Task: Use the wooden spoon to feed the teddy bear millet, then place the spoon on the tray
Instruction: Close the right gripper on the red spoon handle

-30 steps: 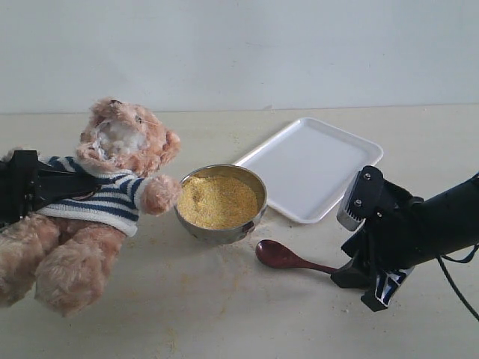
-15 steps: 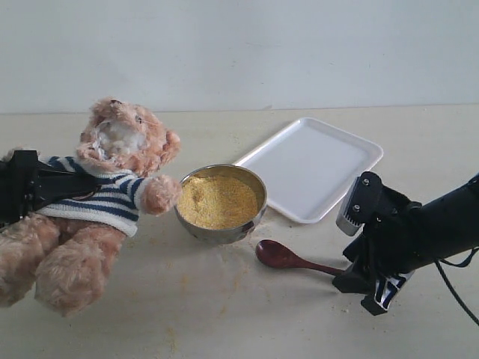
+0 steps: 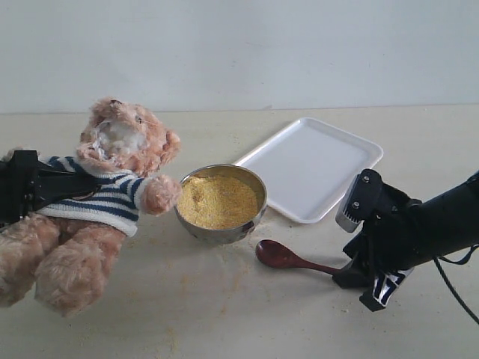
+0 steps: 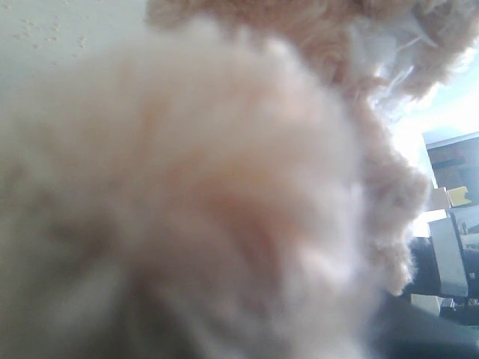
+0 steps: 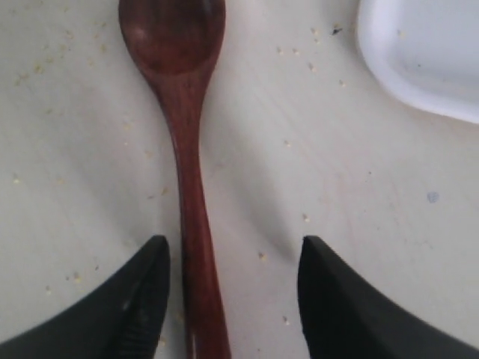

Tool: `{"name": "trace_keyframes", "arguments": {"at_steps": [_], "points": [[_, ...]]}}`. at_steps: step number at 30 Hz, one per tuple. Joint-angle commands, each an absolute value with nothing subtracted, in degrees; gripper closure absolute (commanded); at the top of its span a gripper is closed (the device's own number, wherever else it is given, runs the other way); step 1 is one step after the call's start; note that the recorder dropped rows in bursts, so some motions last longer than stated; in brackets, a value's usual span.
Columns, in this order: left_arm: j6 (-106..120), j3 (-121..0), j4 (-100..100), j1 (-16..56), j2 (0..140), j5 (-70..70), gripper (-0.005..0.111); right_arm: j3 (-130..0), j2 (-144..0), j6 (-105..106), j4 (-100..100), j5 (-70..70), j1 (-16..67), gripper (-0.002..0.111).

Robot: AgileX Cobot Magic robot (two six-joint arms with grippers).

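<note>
Handle of the wooden spoon [image 5: 187, 149] between spread fingers, teddy bear [image 3: 112, 149] gripped at the side

Nearest, the right end effector [image 5: 233, 248] is released, one black finger at each side of the thin handle; the spoon lies flat on the surface [image 3: 187, 314] among loose grains. The left end effector [image 3: 71, 183] is clenched on the tilted bear at its striped shirt. Behind the spoon the millet [image 3: 217, 200] fills the steel bowl [image 3: 224, 228], just beside the bear's paw. The tray [image 3: 314, 161] lies farthest.

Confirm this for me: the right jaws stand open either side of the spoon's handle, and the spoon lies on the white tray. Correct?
Not quite. The wooden spoon lies on the table, not on the tray, which sits apart from it; the right wrist view shows this. The right jaws do stand open either side of its handle.
</note>
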State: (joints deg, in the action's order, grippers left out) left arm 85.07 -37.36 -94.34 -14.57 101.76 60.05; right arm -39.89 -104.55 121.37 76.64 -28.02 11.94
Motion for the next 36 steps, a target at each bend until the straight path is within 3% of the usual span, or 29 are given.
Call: {"name": "trace_keyframes", "arguments": {"at_steps": [1, 8, 21, 25, 33, 36], "points": [[85.5, -37.3, -95.1, -14.7, 101.1, 61.5, 0.102, -40.1, -104.6, 121.8, 76.7, -27.5, 12.0, 0.068], [85.5, -37.3, -95.1, -14.7, 101.1, 61.5, 0.102, -40.1, -104.6, 121.8, 76.1, -27.8, 12.0, 0.062], [85.5, -37.3, -95.1, -14.7, 101.1, 61.5, 0.102, -40.1, -104.6, 121.8, 76.0, -26.6, 12.0, 0.062], [85.5, -37.3, -95.1, -14.7, 101.1, 61.5, 0.102, -40.1, -104.6, 121.8, 76.0, -26.6, 12.0, 0.075], [85.5, -37.3, -95.1, -14.7, 101.1, 61.5, 0.102, -40.1, -104.6, 121.8, 76.0, -26.7, 12.0, 0.075], [85.5, -37.3, -95.1, -14.7, 101.1, 61.5, 0.102, -40.1, -104.6, 121.8, 76.0, -26.7, 12.0, 0.089]]}}
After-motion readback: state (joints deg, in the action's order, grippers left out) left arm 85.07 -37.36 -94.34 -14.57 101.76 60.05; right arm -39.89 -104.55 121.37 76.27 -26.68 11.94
